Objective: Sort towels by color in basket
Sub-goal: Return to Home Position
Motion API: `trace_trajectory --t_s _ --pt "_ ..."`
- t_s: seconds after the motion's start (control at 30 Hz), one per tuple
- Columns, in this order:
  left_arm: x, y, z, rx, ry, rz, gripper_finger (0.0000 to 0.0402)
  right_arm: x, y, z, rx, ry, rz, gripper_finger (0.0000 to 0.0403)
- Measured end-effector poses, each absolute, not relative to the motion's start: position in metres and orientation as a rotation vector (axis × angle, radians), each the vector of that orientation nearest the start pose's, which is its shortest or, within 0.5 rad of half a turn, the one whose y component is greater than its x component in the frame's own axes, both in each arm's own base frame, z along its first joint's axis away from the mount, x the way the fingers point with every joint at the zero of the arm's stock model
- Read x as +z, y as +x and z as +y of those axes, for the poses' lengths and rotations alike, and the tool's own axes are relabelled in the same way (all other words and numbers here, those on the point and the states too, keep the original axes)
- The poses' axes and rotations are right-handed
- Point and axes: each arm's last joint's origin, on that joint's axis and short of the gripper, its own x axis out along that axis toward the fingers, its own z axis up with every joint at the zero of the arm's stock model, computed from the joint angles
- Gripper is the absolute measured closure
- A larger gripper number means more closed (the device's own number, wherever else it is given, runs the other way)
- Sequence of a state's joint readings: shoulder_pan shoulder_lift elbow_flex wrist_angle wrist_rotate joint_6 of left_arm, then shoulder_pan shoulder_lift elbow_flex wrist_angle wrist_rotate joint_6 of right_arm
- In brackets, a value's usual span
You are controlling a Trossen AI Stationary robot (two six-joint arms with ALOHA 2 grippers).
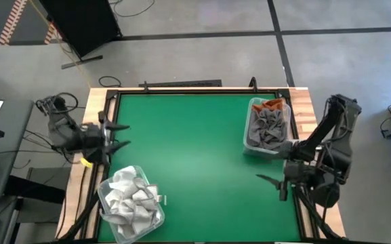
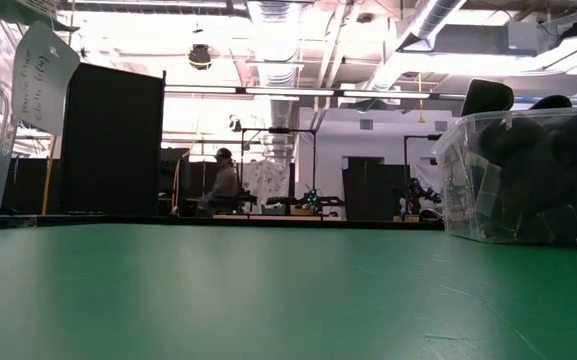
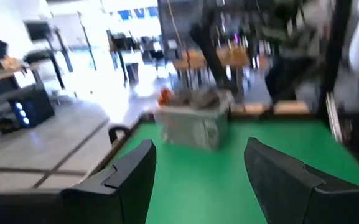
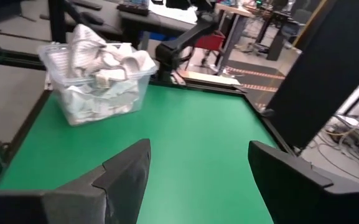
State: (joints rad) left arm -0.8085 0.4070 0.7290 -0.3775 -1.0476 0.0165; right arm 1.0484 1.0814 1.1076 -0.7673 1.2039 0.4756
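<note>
On the green table (image 1: 195,156), 2 clear bins hold every towel in view; no towel lies loose on the surface. The left bin (image 1: 104,202), by the left arm at the near corner, is heaped above its rim with white and light grey towels (image 1: 131,198). The right bin (image 1: 247,135), at the far right beside the right arm, holds dark grey towels (image 1: 268,129) with 1 orange towel (image 1: 273,104) at its far end. The 2 bins stand well apart. Light cloths are thus separated from dark and orange ones, and the sort appears complete; only parking the arms seems to be left. The left gripper (image 3: 199,146) sits at the table's left edge, fingers spread wide, holding nothing. The right gripper (image 4: 200,146) sits at the right edge just near of the right bin, likewise spread wide and empty.
</note>
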Motion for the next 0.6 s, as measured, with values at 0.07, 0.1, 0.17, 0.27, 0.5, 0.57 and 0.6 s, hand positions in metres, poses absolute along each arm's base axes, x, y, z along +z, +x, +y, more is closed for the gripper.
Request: trace_trajectory --t_s 0.07,0.1,0.17,0.27,0.5,0.57,0.6 --pt "0.331 0.060 -0.025 0.254 0.033 -0.044 0.0168 0.349 0.115 0.154 -0.231 -0.197 0.261 0.0101" --pt "0.328 0.056 -0.021 0.263 0.025 -0.078 0.0168 0.347 0.112 0.153 -0.242 -0.198 0.248 0.0101" --pt "0.321 0.048 -0.012 0.284 0.015 -0.141 0.0168 0.338 0.104 0.150 -0.254 -0.219 0.221 0.0101" --pt "0.310 0.037 -0.001 0.316 -0.014 -0.222 0.0168 0.321 0.091 0.141 -0.273 -0.209 0.169 0.0101" --pt "0.302 0.035 0.002 0.373 0.007 -0.229 0.0168 0.276 0.067 0.113 -0.301 -0.130 0.034 0.0101" --pt "0.303 0.035 0.002 0.350 0.011 -0.242 0.0168 0.265 0.062 0.106 -0.294 -0.114 0.017 0.0101" --pt "0.302 0.035 0.001 0.340 0.012 -0.245 0.0168 0.259 0.061 0.104 -0.289 -0.106 0.015 0.0101"
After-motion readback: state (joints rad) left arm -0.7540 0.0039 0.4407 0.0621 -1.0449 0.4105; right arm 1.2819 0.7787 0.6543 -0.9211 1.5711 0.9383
